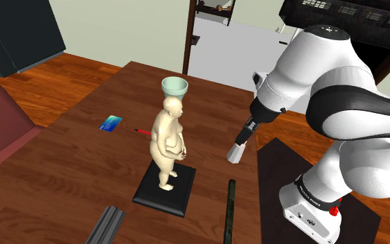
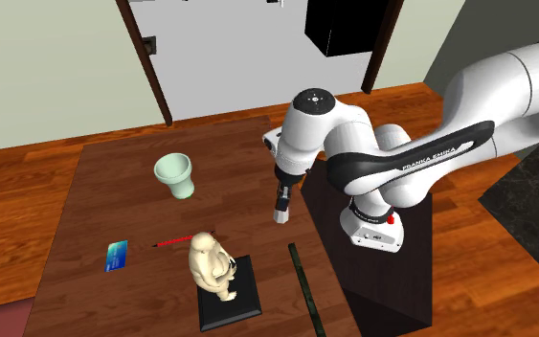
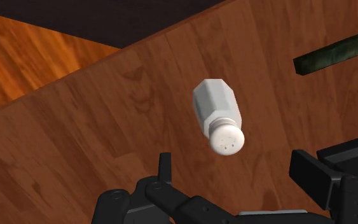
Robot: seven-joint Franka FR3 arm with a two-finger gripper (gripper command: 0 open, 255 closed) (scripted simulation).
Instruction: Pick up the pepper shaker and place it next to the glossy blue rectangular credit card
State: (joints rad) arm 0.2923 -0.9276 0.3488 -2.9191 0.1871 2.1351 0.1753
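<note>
Tabletop (image 3: 75, 146) frames shaker (image 3: 219, 114); wrist view shows cap holes.

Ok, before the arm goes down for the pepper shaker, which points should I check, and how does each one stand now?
1. Jaws open: ok, they stand apart in the wrist view.
2. Pepper shaker standing cap up on the table: ok.
3. Shaker roughly centred between the jaws: ok, not touched.
4. Blue card lying flat with bare table beside it: ok.
5. Straight path from shaker to card: not ok, the tall figurine stands close to that line.
6. Gap from the jaws down to the shaker: cannot tell.
</note>
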